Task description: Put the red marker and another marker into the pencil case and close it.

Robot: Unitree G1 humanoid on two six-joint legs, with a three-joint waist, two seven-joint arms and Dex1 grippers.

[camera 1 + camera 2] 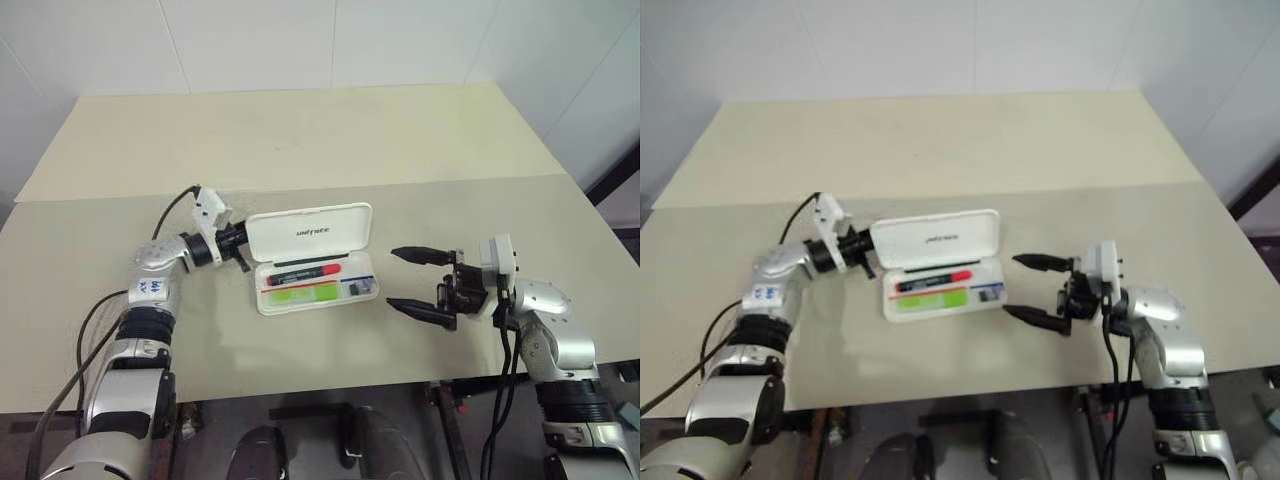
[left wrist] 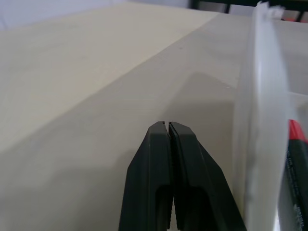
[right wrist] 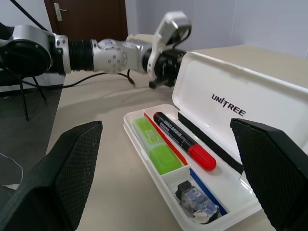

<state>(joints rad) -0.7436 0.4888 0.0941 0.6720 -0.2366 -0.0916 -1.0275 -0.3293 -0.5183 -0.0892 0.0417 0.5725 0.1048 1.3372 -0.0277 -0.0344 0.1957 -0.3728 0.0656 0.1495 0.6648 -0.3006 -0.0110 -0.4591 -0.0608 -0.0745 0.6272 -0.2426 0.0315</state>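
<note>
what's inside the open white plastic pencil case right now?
In the white plastic pencil case: a slim red marker with black barrel, a chunky lime-green marker beside it, and a small dark stub in the end compartment. The tray floor beneath them is mostly bare.

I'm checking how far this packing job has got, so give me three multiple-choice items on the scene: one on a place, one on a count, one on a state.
1. Where is the slim red marker with a black section?
A. on the table
B. inside the flat white plastic pencil case
C. in a gripper

2. How many markers lie in the case?
A. one
B. two
C. three

3. How is the case's lid?
A. raised open
B. shut
C. detached

Key: 1 B, it lies in the tray beside the chunky lime-green marker. 2 B, red and green. 3 A, it stands up by the shut left gripper; the right gripper is open.
</note>
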